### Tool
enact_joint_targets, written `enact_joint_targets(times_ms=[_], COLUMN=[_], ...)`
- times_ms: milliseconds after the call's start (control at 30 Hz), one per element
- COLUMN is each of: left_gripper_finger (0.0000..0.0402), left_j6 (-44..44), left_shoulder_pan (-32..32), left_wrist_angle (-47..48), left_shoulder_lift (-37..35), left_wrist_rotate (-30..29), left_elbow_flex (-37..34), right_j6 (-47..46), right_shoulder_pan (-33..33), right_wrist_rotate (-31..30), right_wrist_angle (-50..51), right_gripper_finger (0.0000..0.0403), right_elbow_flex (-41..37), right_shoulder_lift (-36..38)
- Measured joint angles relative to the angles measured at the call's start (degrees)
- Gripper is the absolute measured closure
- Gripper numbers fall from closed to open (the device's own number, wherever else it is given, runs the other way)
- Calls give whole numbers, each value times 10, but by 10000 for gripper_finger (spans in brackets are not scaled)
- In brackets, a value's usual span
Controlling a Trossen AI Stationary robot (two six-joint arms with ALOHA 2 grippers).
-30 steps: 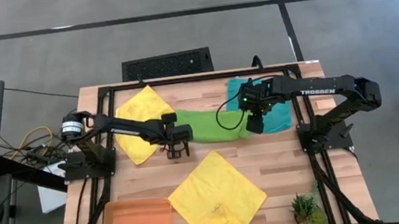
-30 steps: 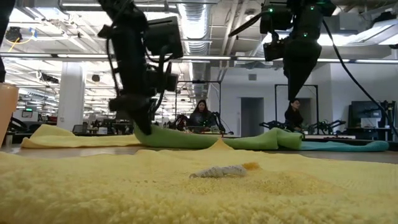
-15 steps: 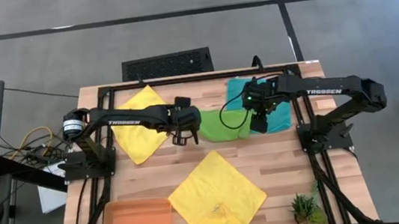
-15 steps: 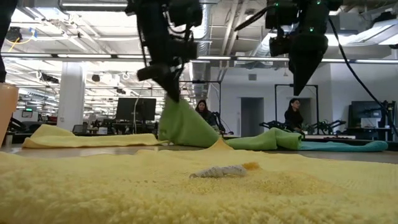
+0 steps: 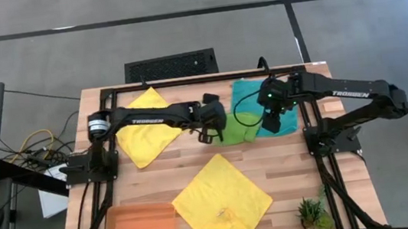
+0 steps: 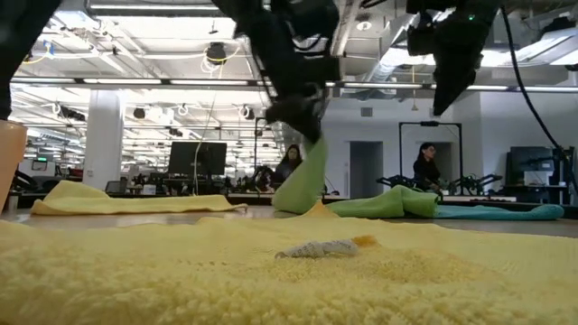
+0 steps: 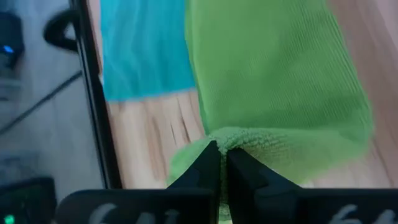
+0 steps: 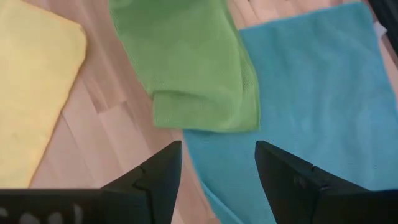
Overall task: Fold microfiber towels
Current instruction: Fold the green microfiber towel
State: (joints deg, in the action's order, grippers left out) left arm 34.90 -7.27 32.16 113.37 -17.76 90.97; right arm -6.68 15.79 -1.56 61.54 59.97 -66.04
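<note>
Left end effector (image 5: pixel 210 124) pinches lime green towel (image 5: pixel 238 128) edge, lifted over desk (image 5: pixel 287 170) centre to fold toward teal towel (image 5: pixel 281 117). Right end effector (image 8: pixel 217 180) spread, hovering above, clear of fold.

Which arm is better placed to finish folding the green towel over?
Left. Its gripper is shut on the green towel, edge lifted. The right gripper hangs open above the teal towel, holding nothing.

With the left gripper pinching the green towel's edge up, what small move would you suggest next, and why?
Probably carry the left gripper a little farther toward the teal towel, then lower. It holds the lime green towel lifted and only partly folded over; the right gripper hovers open above.
</note>
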Motion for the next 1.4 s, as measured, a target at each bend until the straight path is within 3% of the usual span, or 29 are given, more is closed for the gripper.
enact_joint_targets(times_ms=[200, 400, 467, 1000, 1400], left_gripper_finger=[401, 401, 401, 401, 401], left_j6=[14, 42, 58, 50, 37], left_shoulder_pan=[1, 0, 0, -1, 5], left_wrist_angle=[16, 30, -6, -44, -83], left_shoulder_lift=[77, 107, 106, 106, 150], left_wrist_rotate=[3, 15, 30, 90, 100], left_elbow_flex=[102, 185, 189, 195, 196], right_j6=[-11, -20, -23, -25, -34], right_shoulder_pan=[-2, -4, -4, -3, -4], right_wrist_rotate=[0, 0, 0, 0, 0], right_wrist_angle=[15, 30, 30, 32, 34], right_gripper_finger=[175, 175, 175, 175, 175], right_elbow_flex=[0, 0, 0, 0, 0], right_shoulder_lift=[24, 48, 56, 84, 84])
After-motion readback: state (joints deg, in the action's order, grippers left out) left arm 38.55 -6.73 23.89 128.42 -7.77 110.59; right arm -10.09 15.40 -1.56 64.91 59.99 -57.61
